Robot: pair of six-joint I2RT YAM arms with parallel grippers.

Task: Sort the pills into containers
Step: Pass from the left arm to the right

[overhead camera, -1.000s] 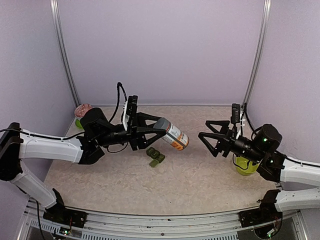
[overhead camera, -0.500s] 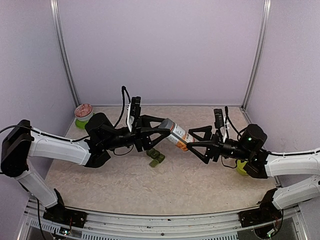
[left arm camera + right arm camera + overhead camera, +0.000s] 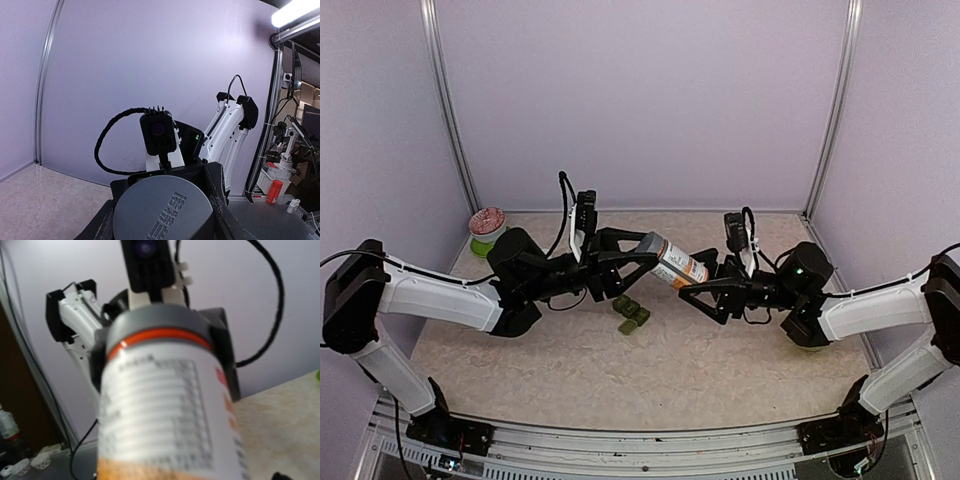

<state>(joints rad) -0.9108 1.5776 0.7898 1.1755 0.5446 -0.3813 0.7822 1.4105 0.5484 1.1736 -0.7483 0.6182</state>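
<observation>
A white pill bottle [image 3: 677, 267] with an orange-marked label and a grey cap [image 3: 650, 248] hangs tilted in mid-air above the table's middle. My left gripper [image 3: 642, 252] is shut on the cap end; the cap shows at the bottom middle of the left wrist view [image 3: 165, 212]. My right gripper [image 3: 695, 281] is open, its fingers on either side of the bottle's bottom end. The bottle fills the right wrist view [image 3: 165, 410], blurred. The containers [image 3: 632, 313], a dark green strip of joined compartments, lie on the table just below the bottle. No loose pills show.
A lime-green bowl with a pinkish top [image 3: 486, 229] stands at the back left corner. Metal frame posts [image 3: 448, 110] and lilac walls close in the back and sides. The right arm [image 3: 850, 315] reaches in low from the right.
My right gripper has moved left, from the right side of the table up to the bottle's bottom end. My left gripper has held the bottle nearly in place, shifting slightly.
</observation>
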